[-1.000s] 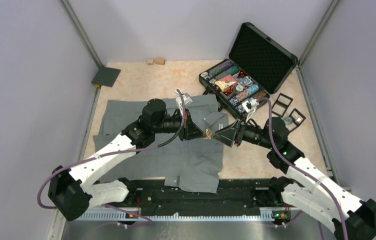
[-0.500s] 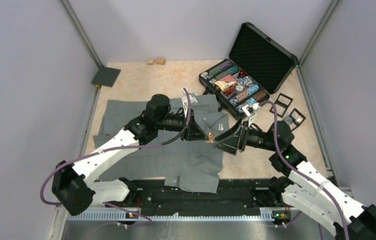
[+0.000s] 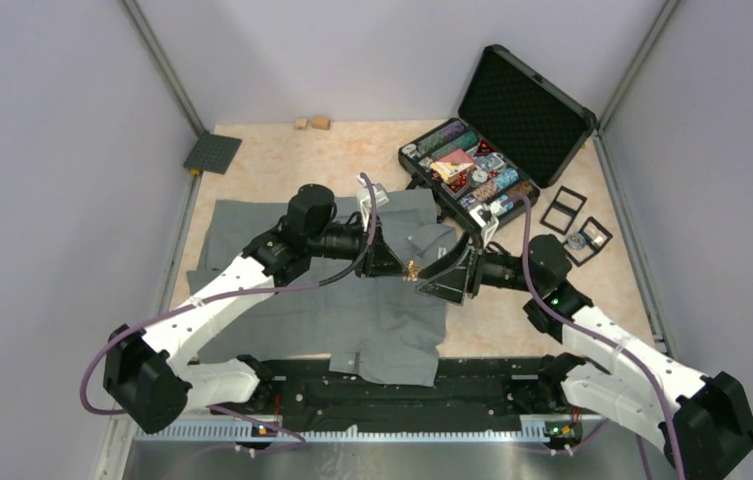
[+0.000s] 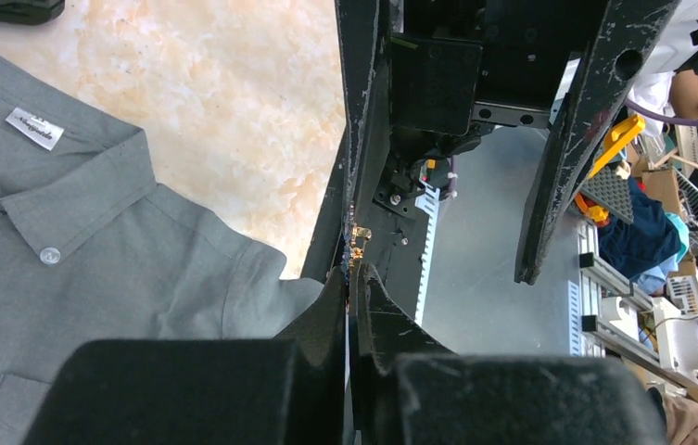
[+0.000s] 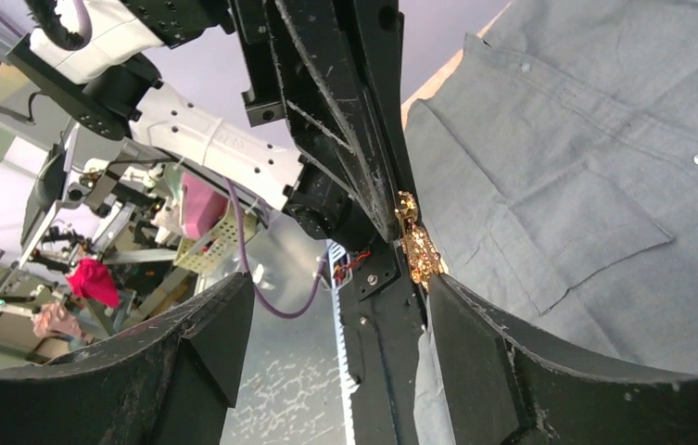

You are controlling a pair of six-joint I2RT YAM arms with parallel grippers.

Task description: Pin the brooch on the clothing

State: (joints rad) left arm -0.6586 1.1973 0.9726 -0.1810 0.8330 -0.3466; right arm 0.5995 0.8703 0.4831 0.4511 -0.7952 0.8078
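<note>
Your left claw (image 4: 352,278) pinches the small gold brooch (image 5: 416,243) above the soft shirt (image 3: 332,310); right claw (image 5: 340,306) gapes beside it. Grip its rigid edges, likely slippery.

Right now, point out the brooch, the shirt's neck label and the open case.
brooch (image 5: 416,246), right wrist view, gold middle
neck label (image 4: 34,128), left wrist view, tag centre
case (image 3: 525,110), top external view, foam lid

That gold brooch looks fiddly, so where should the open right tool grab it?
Probably by the end poking out past the shut left tool, coming straight from the right. The brooch is long and thin, held at one end above the shirt, so only that tip is bare.
</note>
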